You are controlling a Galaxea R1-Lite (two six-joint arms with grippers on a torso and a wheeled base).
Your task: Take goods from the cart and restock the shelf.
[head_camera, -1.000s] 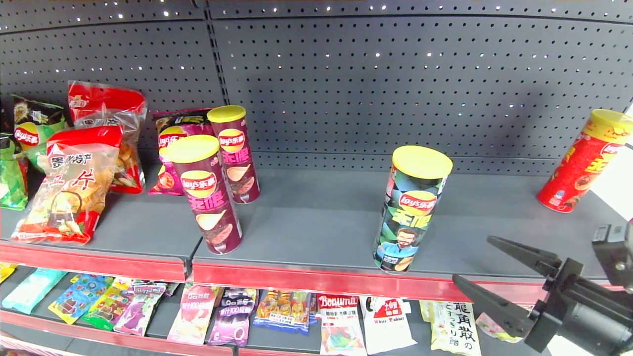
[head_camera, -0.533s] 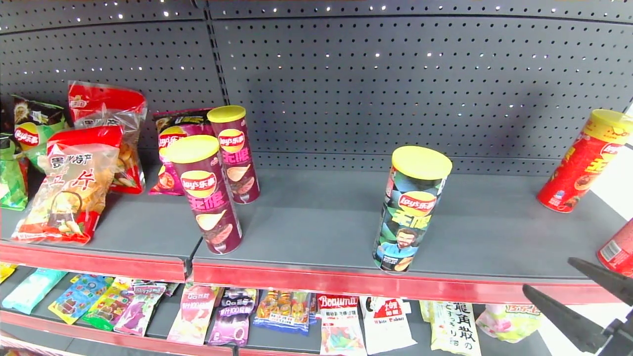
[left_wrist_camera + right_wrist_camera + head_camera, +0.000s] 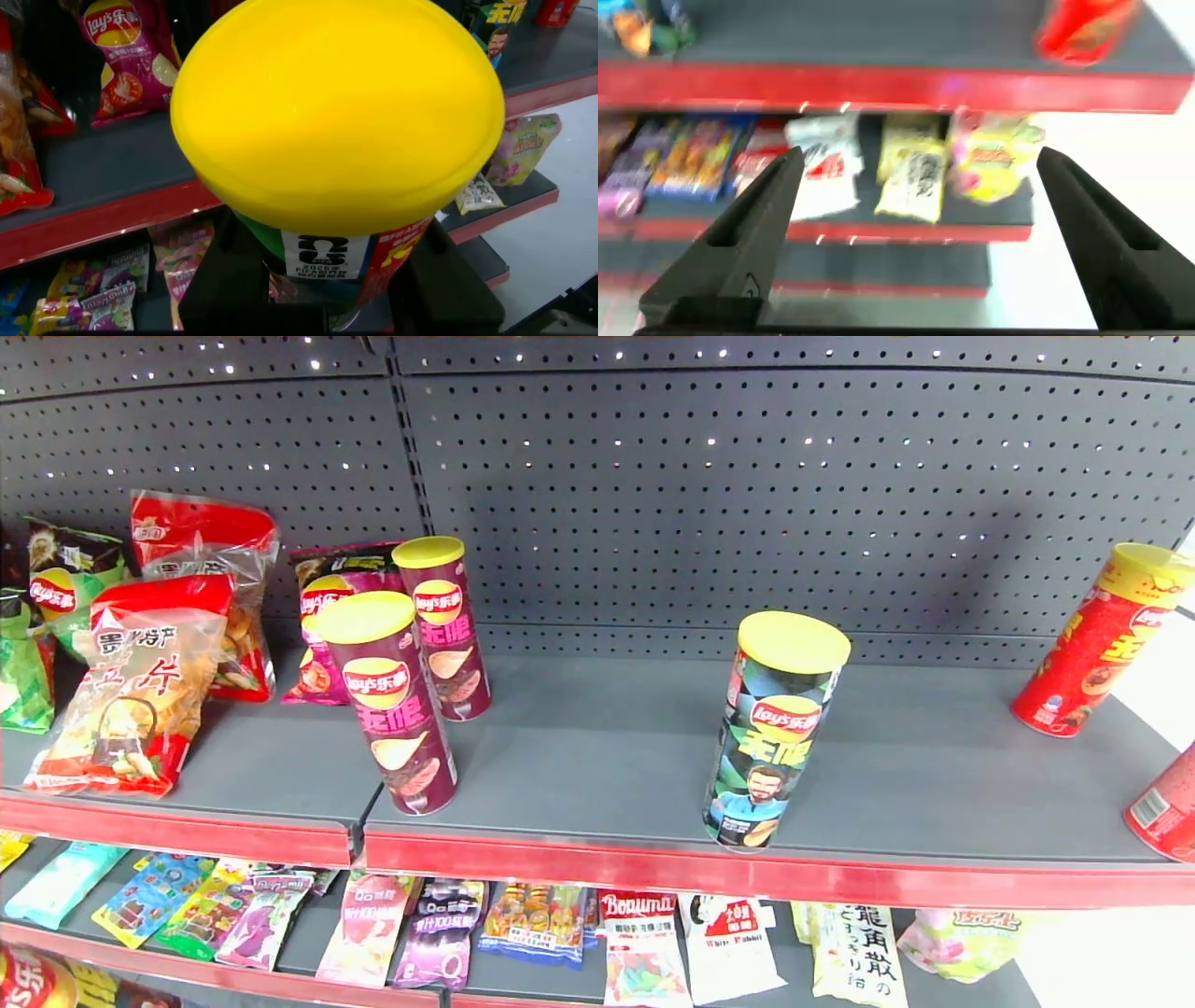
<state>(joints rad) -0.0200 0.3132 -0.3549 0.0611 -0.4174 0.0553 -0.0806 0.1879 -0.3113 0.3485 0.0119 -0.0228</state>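
Shelf (image 3: pixel 597 747) grey, red lip; pegboard (image 3: pixel 747 495) behind.

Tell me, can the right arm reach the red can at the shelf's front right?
Probably: the right gripper is open, empty and faces the shelf, with nothing before the red can.

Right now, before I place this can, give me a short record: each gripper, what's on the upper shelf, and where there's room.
left gripper: shut on a yellow-lidded chip can, held in front of the shelving
right gripper: fingers open, nothing between them, facing the lower shelf
upper shelf, left: snack bags, front purple chip can, rear purple chip can
middle: green chip can upright near the front edge
right: red chip can
room: bare stretch between the front purple chip can and the green chip can
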